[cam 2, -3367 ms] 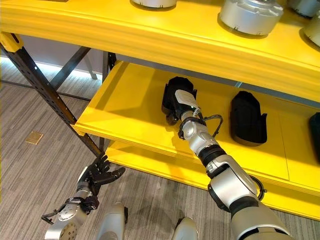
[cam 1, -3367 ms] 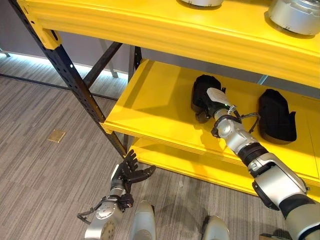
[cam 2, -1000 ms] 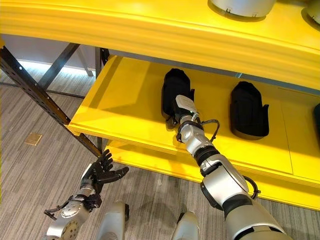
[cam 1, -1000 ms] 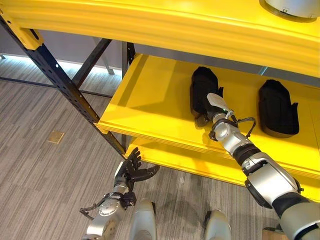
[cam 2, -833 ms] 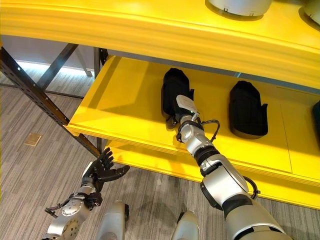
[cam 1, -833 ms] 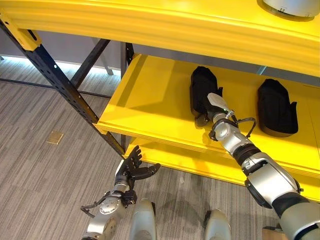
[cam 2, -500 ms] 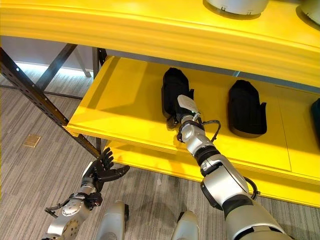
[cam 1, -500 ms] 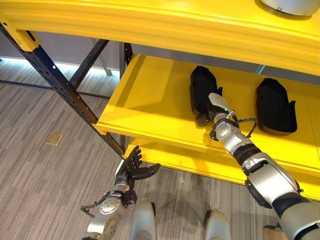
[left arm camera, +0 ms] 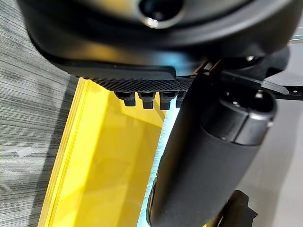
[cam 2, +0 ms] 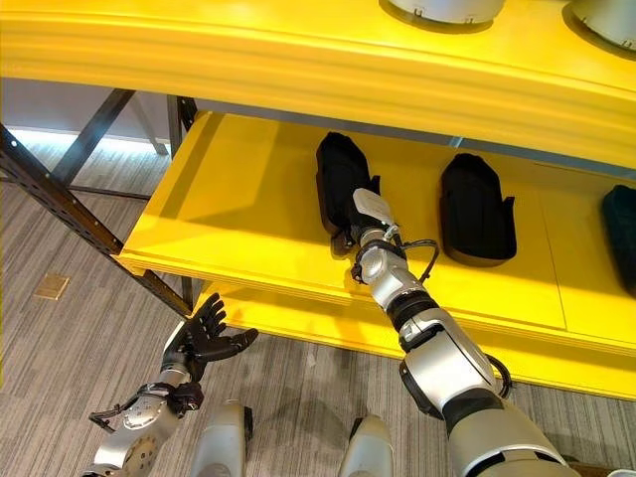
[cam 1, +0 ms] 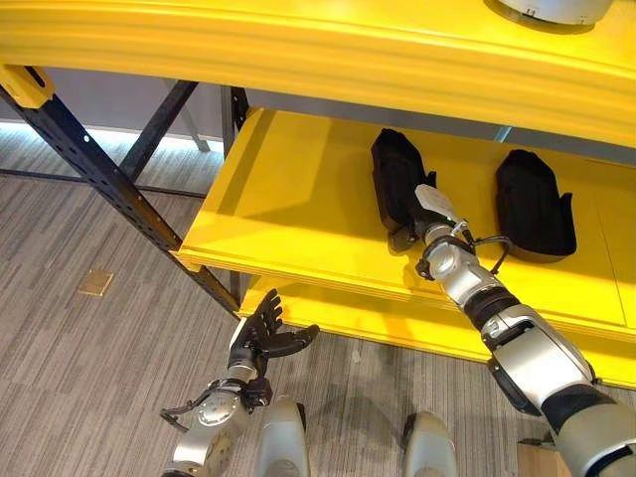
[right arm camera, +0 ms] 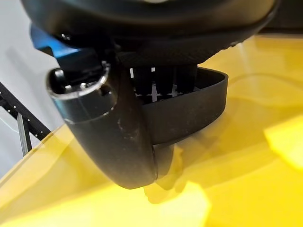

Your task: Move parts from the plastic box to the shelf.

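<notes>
A black moulded part (cam 1: 394, 177) is held just above the yellow middle shelf (cam 1: 288, 204). My right hand (cam 1: 427, 203) holds its near end. In the right wrist view the fingers (right arm camera: 163, 78) reach over the part's rim (right arm camera: 201, 106) and the thumb (right arm camera: 118, 137) presses its outside, pinching it. The part hangs just clear of the shelf board. My left hand (cam 1: 260, 336) hangs low over the floor below the shelf edge, open with spread fingers and holding nothing; its thumb (left arm camera: 208, 165) shows large in the left wrist view.
A second black part (cam 1: 532, 204) lies to the right on the middle shelf, and a third (cam 2: 621, 224) at the far right edge. Silver round parts (cam 2: 442, 8) stand on the upper shelf. A black rack post (cam 1: 109, 179) slants at the left.
The whole picture has shifted, so the camera moved. The right hand stays on the black part and the left hand stays open near the floor.
</notes>
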Controlling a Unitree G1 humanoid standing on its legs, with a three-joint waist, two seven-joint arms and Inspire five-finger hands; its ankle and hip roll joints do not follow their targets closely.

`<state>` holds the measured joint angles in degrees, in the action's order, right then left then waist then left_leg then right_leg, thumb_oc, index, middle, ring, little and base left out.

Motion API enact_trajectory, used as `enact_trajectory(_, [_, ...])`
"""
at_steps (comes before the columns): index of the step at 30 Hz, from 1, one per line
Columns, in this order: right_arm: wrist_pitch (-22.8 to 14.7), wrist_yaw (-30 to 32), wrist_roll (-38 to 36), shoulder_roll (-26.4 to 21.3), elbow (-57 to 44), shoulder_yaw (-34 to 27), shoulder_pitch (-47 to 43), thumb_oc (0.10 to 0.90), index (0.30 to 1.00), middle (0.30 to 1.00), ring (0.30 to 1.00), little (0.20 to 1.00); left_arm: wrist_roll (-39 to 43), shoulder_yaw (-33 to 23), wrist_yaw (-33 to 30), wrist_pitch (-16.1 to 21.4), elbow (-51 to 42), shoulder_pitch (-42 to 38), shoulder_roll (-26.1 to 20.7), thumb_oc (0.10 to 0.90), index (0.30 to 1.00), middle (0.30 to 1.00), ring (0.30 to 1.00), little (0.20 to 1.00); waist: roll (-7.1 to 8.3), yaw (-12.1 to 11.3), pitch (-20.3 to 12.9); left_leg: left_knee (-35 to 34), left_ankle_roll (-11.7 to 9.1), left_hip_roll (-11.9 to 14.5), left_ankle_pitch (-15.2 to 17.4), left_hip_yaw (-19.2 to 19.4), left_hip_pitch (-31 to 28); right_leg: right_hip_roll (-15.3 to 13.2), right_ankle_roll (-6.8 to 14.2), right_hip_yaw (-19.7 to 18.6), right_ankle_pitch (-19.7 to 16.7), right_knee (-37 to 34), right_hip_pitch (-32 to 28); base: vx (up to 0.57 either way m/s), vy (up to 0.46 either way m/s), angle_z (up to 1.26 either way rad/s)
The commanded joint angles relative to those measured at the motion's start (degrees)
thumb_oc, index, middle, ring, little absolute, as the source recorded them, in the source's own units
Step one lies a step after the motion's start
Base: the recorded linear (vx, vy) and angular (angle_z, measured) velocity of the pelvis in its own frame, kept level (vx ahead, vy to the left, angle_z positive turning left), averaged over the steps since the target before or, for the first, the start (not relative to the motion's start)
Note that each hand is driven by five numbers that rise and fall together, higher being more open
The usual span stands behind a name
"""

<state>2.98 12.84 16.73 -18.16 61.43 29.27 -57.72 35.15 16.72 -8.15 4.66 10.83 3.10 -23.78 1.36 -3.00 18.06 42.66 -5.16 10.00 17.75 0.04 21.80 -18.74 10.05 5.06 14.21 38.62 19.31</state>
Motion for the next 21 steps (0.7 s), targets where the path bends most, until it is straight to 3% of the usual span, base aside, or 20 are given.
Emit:
enact_trajectory(1, [1.7, 3.5, -0.4, -6.4, 0.4, -3.5, -0.1, 0.400, 0.300, 0.300, 0.300, 0.300, -2.5, -1.5, 1.3, 4.0, -5.3, -2.6, -2.5, 0.900, 1.000, 1.000, 1.000, 1.000, 0.90, 0.7, -0.5, -0.5, -0.7, 3.6, 2.0, -3.4, -2.6, 0.8, -2.0, -0.6, -2.4, -4.7, -4.5, 0.00, 0.000, 0.00])
enact_trajectory(21, [1.2, 3.1, 0.6, -3.8, -3.6, -2.8, -0.2, 0.400, 0.300, 0.300, 0.300, 0.300, -2.5, -1.5, 0.6, 4.1, -5.1, -2.9, -2.4, 0.900, 1.000, 1.000, 1.000, 1.000, 1.22, 0.8, -0.8, -0.2, -0.8, 4.0, 1.6, -3.5, -1.7, 1.4, -1.9, -0.6, -2.8, -4.8, -4.1, 0.00, 0.000, 0.00])
